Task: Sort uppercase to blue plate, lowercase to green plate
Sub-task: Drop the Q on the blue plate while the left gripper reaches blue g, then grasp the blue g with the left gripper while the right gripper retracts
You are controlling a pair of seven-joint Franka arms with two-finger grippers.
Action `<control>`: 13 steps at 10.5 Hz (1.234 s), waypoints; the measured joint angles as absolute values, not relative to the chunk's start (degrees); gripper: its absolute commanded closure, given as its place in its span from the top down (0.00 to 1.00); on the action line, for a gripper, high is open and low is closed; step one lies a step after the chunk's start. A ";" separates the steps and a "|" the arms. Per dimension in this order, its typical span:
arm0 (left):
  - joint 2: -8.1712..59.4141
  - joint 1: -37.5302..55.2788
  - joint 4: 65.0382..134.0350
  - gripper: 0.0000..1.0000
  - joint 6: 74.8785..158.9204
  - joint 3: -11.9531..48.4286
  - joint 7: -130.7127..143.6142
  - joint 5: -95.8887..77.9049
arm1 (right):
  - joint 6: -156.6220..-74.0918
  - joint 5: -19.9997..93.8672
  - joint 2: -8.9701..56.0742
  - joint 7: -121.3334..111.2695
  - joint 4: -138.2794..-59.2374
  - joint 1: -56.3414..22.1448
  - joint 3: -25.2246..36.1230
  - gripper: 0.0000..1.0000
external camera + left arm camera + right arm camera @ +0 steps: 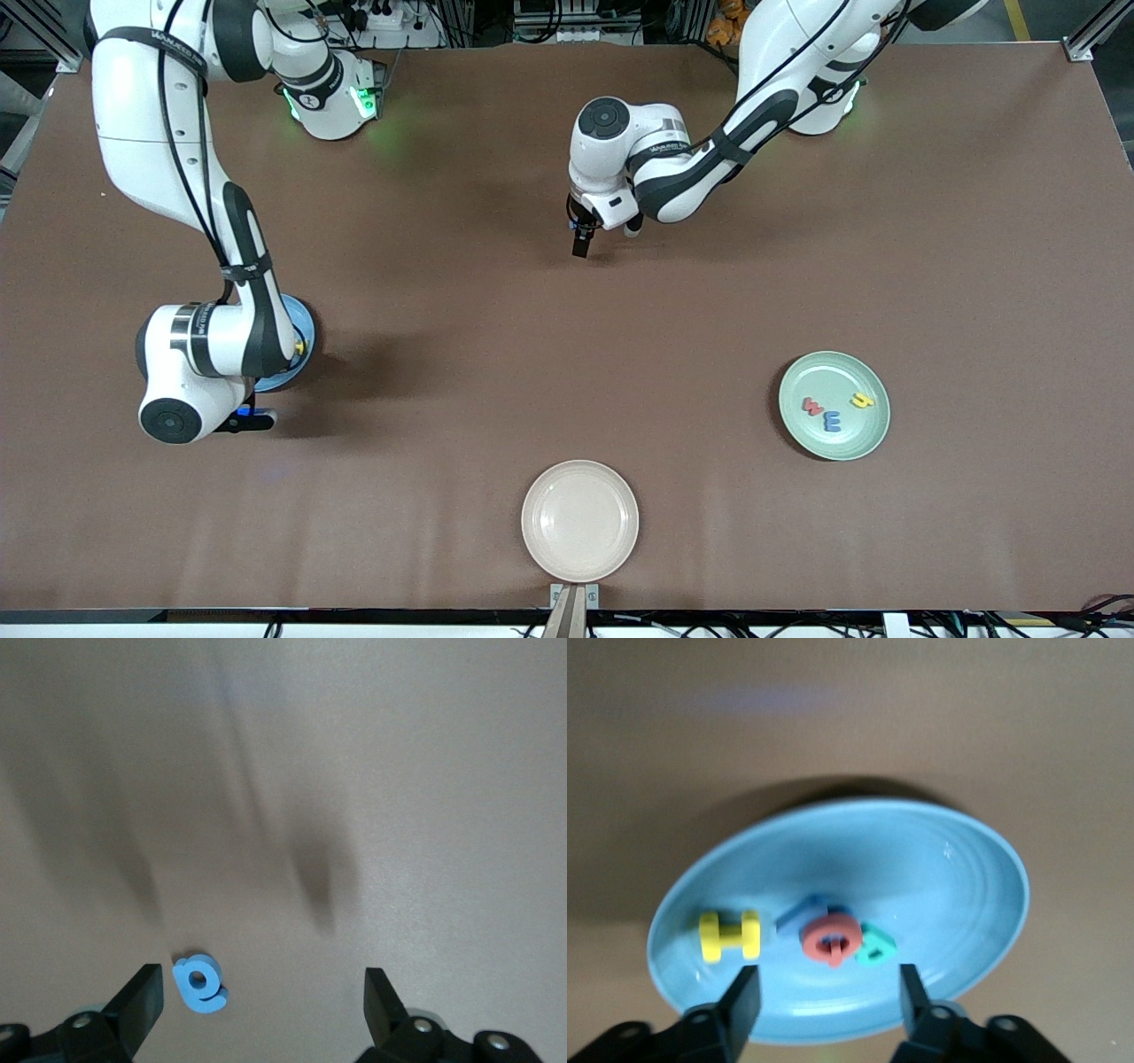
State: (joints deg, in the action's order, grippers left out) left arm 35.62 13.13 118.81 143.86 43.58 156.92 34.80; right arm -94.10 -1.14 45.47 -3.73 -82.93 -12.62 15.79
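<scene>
**Obs:** Right gripper [828, 979] hangs low over the blue plate [957, 904], mid-height in the front view at the right arm's end. Its jaws are spread, with nothing between them.

**Rec:** Capitals?

**Obs:** All four lie in that plate: yellow H [729, 936], red Q [831, 942], teal R [875, 948], and dark blue W [802, 914] partly under the Q. That half looks finished.

**Rec:** And the green plate [864, 439]?

**Obs:** It sits in the lower half of the frame, toward the left arm's end. It holds three letters: red m [811, 407], blue m [831, 420], yellow y [861, 400]. The cream plate [579, 521] is at bottom middle.

**Rec:** Fourth lowercase?

**Obs:** Blue a [200, 982] lies flat on the bare table, upper middle of the frame. The left gripper [261, 979] is above it, jaws wide, and the letter sits close to one finger rather than centred.

**Rec:** Step in hand?

**Obs:** Last pick, I judge. The left arm should shift to centre the a between the fingers, descend, close, then carry it to the green plate. It's a small piece, so an off-centre grasp could nudge it aside.
</scene>
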 measured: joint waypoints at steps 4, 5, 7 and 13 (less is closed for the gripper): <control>36.04 15.60 118.77 1.00 143.89 43.10 159.00 34.80 | -86.76 -0.72 41.22 -6.28 -77.26 -12.57 16.77 1.00; 36.30 16.19 118.77 1.00 143.89 42.60 159.07 34.79 | -86.36 0.61 39.02 -6.27 -77.05 -12.30 16.93 1.00; 37.12 17.15 118.67 1.00 143.89 41.75 159.18 34.78 | -84.01 3.43 33.95 -6.26 -76.87 -10.62 17.19 1.00; 38.75 20.96 116.60 1.00 144.06 38.82 159.25 34.78 | -80.18 4.29 23.64 -0.56 -77.24 -9.62 16.26 1.00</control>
